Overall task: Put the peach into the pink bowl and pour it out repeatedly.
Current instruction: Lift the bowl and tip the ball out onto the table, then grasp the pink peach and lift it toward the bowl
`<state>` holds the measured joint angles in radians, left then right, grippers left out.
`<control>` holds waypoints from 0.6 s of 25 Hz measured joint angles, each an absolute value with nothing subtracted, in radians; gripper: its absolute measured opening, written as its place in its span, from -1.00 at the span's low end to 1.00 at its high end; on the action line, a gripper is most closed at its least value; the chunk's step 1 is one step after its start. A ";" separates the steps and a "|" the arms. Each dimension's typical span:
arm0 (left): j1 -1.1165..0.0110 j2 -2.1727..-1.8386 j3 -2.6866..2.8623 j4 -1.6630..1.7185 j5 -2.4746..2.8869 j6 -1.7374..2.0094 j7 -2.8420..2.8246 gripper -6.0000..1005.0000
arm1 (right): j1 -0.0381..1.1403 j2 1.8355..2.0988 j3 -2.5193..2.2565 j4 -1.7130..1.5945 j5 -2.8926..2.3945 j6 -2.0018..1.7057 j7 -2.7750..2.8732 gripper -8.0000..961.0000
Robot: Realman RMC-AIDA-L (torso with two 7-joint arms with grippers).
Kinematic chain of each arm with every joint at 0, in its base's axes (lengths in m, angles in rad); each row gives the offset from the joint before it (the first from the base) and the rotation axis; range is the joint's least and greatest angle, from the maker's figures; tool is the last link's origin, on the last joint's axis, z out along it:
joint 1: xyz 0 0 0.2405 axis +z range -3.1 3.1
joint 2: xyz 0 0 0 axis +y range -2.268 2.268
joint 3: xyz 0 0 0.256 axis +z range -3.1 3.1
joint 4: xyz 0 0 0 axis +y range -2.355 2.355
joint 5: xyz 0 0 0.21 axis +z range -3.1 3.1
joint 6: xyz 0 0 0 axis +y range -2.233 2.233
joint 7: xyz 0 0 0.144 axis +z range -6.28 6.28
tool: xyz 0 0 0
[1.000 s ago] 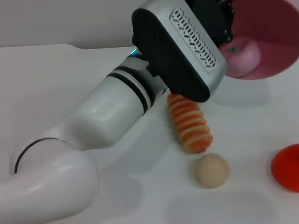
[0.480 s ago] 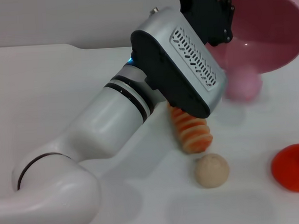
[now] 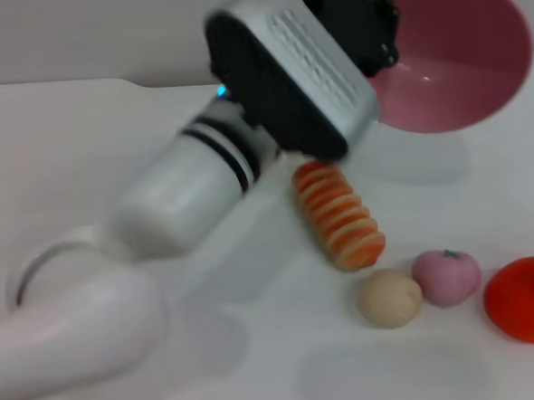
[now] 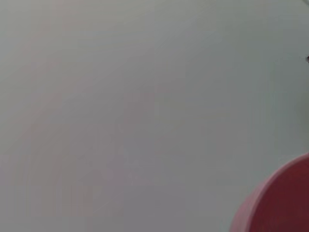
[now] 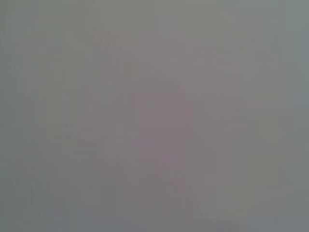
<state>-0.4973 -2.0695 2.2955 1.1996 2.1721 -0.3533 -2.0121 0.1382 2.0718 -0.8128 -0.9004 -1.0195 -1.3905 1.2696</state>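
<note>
The left claw (image 3: 378, 16) holds the round, deep, glossy pink plastic bowl (image 3: 453, 57) by its rim, lifted above the white bench (image 3: 82, 148) and tipped on its side so that its empty inside faces forward, which I judge is the pouring position. The small, round, pale pink soft toy peach (image 3: 446, 276) lies on the bench, touching the beige ball (image 3: 390, 298) and near the orange-red fruit (image 3: 527, 298). The claw seems closed on the rim; the right claw is not visible.
</note>
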 joint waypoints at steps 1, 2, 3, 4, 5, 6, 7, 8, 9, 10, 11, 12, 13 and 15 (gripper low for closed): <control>-0.499 -2.069 2.265 1.206 2.171 -0.315 -2.036 -0.89 | 0.140 2.071 -0.821 -0.906 -1.028 -1.392 1.277 0.00; -0.503 -2.070 2.214 1.214 2.165 -0.249 -2.071 -0.89 | 0.140 2.070 -0.826 -0.914 -1.041 -1.394 1.284 0.00; -0.508 -2.070 2.170 1.220 2.158 -0.192 -2.097 -0.89 | 0.142 2.070 -0.831 -0.924 -1.060 -1.397 1.293 0.00; -0.518 -2.070 2.111 1.226 2.143 -0.108 -2.130 -0.89 | 0.144 2.070 -0.833 -0.933 -1.079 -1.400 1.304 0.00; -0.533 -2.068 2.040 1.228 2.125 -0.020 -2.160 -0.89 | 0.148 2.070 -0.834 -0.947 -1.112 -1.402 1.327 0.00; -0.547 -2.068 1.986 1.226 2.116 0.044 -2.180 -0.89 | 0.151 2.070 -0.835 -0.959 -1.139 -1.405 1.345 0.00; -0.561 -2.067 1.931 1.223 2.105 0.110 -2.200 -0.89 | 0.156 2.069 -0.837 -0.976 -1.175 -1.409 1.370 0.00; -0.561 -2.067 1.931 1.223 2.105 0.110 -2.200 -0.89 | 0.161 2.069 -0.842 -0.995 -1.213 -1.416 1.395 0.00; -0.561 -2.067 1.931 1.223 2.105 0.110 -2.200 -0.89 | 0.165 2.069 -0.849 -1.013 -1.249 -1.425 1.421 0.00; -0.626 -2.064 1.744 1.178 2.095 0.340 -2.264 -0.89 | 0.168 2.069 -0.859 -1.042 -1.290 -1.437 1.452 0.00; -0.677 -2.060 1.612 1.128 2.102 0.490 -2.300 -0.89 | 0.171 2.069 -0.869 -1.074 -1.334 -1.449 1.488 -0.01; -0.677 -2.060 1.612 1.128 2.102 0.490 -2.300 -0.89 | 0.174 2.069 -0.881 -1.111 -1.374 -1.463 1.520 -0.01; -0.677 -2.060 1.612 1.128 2.102 0.490 -2.300 -0.89 | 0.175 2.070 -0.898 -1.163 -1.429 -1.483 1.563 -0.01; -0.740 -2.055 1.457 1.060 2.124 0.651 -2.325 -0.89 | 0.179 2.071 -0.929 -1.248 -1.521 -1.519 1.637 0.00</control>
<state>-0.7400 -2.0553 1.4567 1.0595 2.1243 0.6515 -2.3250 0.1786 2.0713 -0.9286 -1.2483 -1.5212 -1.5190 1.6372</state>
